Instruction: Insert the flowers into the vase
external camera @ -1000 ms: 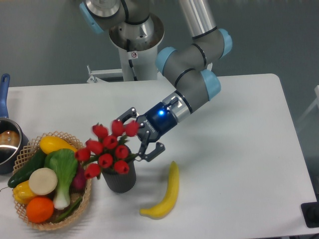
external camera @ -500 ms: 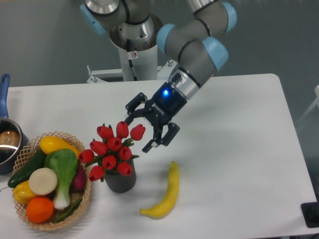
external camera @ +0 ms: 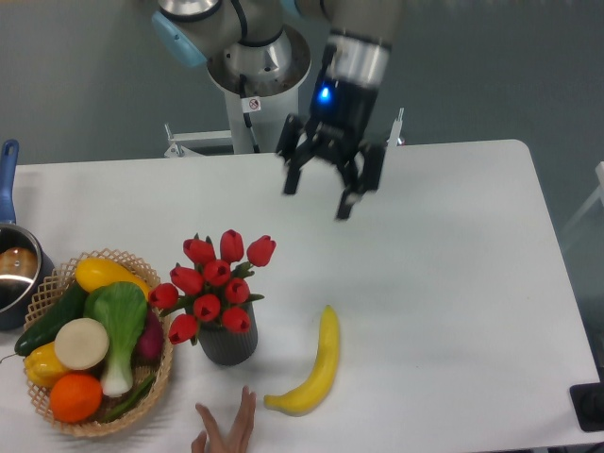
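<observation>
Since a second ago, pulled up and away from the bunch and swung toward the back of the white table (external camera: 453,283); meanwhile a bare human hand (external camera: 225,432) come in at the front edge, and the bunch itself unchanged since half a second ago. At far left, a metal pot with a blue handle (external camera: 13,269), then a woven wicker basket (external camera: 160,382) heaped with plastic vegetables and fruit — well out of the way, no concern. Next along, the bunch of closed red tulips with green leaves (external camera: 212,283), standing upright in the short dark ribbed cylinder vase (external camera: 226,343), stems down inside, heads spread wide above the rim. Judged top-heavy: blooms broader than the vase, so a nudge could tip the lot toward the basket. Likeliest cause — that hand, fingers pointing up just below the vase's base, close enough to knock it if pushed further forward. Just right of the vase, a yellow banana (external camera: 315,365), lying flat and apart from it; harmless unless shoved. Further right and well above, the black two-finger gripper (external camera: 328,193) under its blue light, jaws spread wide, holding nothing and touching nothing, hanging clear above the table surface. Little risk from it at that distance unless brought back down across the blooms.
</observation>
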Tool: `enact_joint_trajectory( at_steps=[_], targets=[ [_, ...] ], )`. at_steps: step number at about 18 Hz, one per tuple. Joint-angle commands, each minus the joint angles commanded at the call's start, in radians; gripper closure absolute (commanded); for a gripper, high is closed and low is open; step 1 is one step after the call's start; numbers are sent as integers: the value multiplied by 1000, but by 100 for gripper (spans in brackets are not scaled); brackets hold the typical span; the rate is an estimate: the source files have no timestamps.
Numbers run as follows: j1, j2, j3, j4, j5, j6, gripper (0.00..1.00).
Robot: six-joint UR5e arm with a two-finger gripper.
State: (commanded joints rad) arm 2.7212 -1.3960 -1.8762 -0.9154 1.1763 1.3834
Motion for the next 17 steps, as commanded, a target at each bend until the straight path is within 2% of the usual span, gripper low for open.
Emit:
enact_joint_trajectory(
  at_steps=[1, 3, 5, 8, 12, 17],
  targets=[
    [6, 0, 29, -40, 17, 46, 0],
    [5, 6, 84, -167, 49, 149, 0],
    [2, -1, 124, -230, 75, 270, 0],
    [3, -8, 134, -250, 77, 330, 0],
    [25, -9, 192, -339, 79, 356, 0],
    [38, -9, 186, -344, 79, 398, 0]
  ],
)
